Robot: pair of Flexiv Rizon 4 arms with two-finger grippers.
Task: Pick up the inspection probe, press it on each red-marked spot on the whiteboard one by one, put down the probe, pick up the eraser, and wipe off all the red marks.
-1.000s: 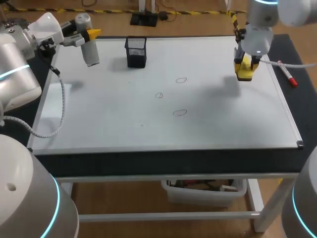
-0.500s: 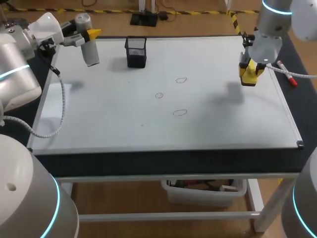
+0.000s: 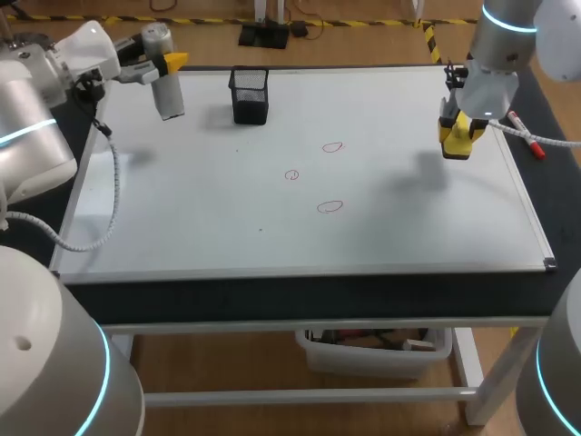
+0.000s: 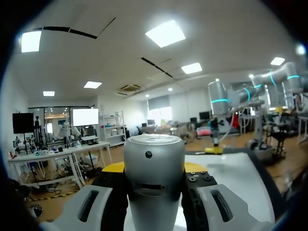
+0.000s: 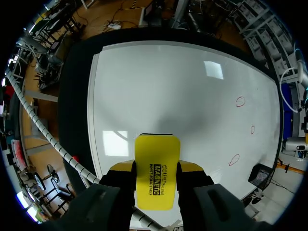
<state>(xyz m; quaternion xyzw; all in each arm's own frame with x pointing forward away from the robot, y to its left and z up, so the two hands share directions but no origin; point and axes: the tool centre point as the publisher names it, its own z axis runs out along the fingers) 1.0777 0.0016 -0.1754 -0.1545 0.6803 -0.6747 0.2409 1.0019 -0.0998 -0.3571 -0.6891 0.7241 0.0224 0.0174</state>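
The inspection probe (image 3: 165,89), a grey cylinder, hangs over the whiteboard's (image 3: 182,209) far left corner with my left gripper (image 3: 162,65) shut on it. In the left wrist view the probe (image 4: 154,178) fills the gap between the yellow-tipped fingers of the left gripper (image 4: 154,168). My right gripper (image 3: 457,134) is shut on the yellow eraser (image 3: 456,143) above the board's right side. Seen from the right wrist, the eraser (image 5: 156,168) sticks out ahead of the right gripper (image 5: 156,169). Three red marks (image 3: 333,146) (image 3: 291,174) (image 3: 329,206) lie mid-board, well left of the eraser.
A black mesh pen holder (image 3: 250,95) stands on the board's far side, right of the probe. A red-capped marker (image 3: 526,134) lies on the dark table strip beyond the board's right edge, close to my right gripper.
My right gripper has carried the eraser a little to the right, toward the board's right edge. The left arm and probe have barely shifted.
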